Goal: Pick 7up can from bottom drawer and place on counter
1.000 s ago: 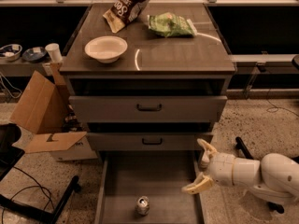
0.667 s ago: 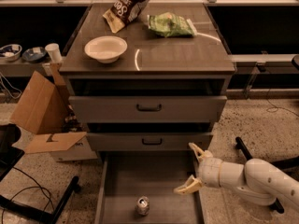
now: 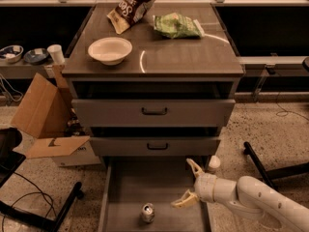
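The 7up can (image 3: 147, 212) stands upright on the floor of the open bottom drawer (image 3: 126, 187), near its front, silver top showing. My gripper (image 3: 189, 183) hovers over the drawer's right part, to the right of the can and apart from it. Its two pale fingers (image 3: 194, 166) are spread wide and hold nothing. The white arm (image 3: 260, 202) comes in from the lower right. The counter (image 3: 183, 57) is the glossy grey-brown top of the cabinet above.
On the counter sit a white bowl (image 3: 110, 50), a brown snack bag (image 3: 134, 6) and a green bag (image 3: 176, 25). Two upper drawers (image 3: 154, 111) are partly out. A cardboard box (image 3: 46, 115) stands left. A small white bottle (image 3: 214, 163) sits right of the drawer.
My gripper has moved down and a little left, further over the bottom drawer and closer to the can. The can has not moved.
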`<move>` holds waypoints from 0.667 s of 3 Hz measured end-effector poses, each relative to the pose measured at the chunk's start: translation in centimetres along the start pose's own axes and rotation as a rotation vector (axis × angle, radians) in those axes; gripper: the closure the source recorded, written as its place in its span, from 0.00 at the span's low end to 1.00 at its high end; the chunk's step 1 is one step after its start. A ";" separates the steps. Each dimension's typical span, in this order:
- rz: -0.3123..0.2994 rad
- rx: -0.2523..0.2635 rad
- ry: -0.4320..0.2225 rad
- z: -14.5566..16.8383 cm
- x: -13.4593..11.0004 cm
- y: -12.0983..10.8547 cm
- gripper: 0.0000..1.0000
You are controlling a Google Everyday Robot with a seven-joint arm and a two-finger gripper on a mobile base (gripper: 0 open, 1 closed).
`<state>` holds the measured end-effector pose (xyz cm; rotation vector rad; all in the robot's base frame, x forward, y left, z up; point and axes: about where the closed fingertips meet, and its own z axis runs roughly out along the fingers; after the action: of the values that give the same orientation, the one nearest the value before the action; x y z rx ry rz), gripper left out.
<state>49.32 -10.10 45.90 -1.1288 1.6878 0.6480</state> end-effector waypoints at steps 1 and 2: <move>0.007 -0.004 -0.003 0.2 0.3 0.3 0.00; 0.021 -0.004 -0.034 0.6 -0.1 0.4 0.00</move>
<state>49.20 -9.43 45.69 -1.0986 1.6718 0.6802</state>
